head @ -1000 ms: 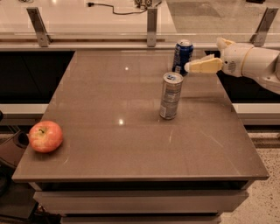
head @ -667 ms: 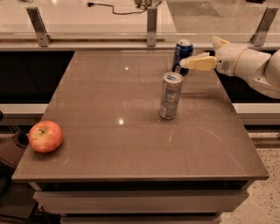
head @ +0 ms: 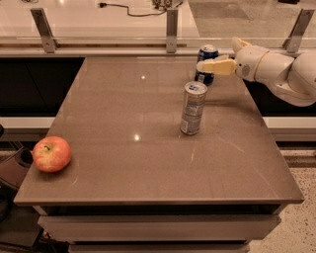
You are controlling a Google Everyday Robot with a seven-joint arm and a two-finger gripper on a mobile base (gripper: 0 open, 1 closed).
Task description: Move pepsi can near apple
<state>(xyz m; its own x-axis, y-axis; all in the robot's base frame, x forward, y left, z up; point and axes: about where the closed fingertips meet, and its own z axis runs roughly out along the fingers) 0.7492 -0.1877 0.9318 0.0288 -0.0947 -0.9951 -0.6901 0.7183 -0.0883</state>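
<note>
You have the pepsi can [head: 207,52] standing upright close to the far edge of the surface [head: 123,163], toward the far right corner; blue body, silver top.

The gripper [head: 215,65] is right at the can, reaching in from the right edge at about the can's mid-height; a cream part of it crosses in front of the can and overlaps it; the gripper is fully open, and it doesn't have hold of the can. The white arm [head: 286,74] behind it runs out over the right edge of the surface and off the frame.

The apple [head: 51,154] sits at the near left corner, just inside the left edge, stem dimple up; red with yellowish patches; well apart from the pepsi can, with most of the surface's diagonal between them.

A taller silver can [head: 192,108] stands upright right of the surface's middle, on the near-edge side of the pepsi can; near it, not touching; apart from the gripper too.

Beyond the far edge a rail with metal posts [head: 171,27] runs across; a black cable [head: 133,11] lies on the pale counter behind it; speckled floor [head: 296,232] shows past the near right corner.
</note>
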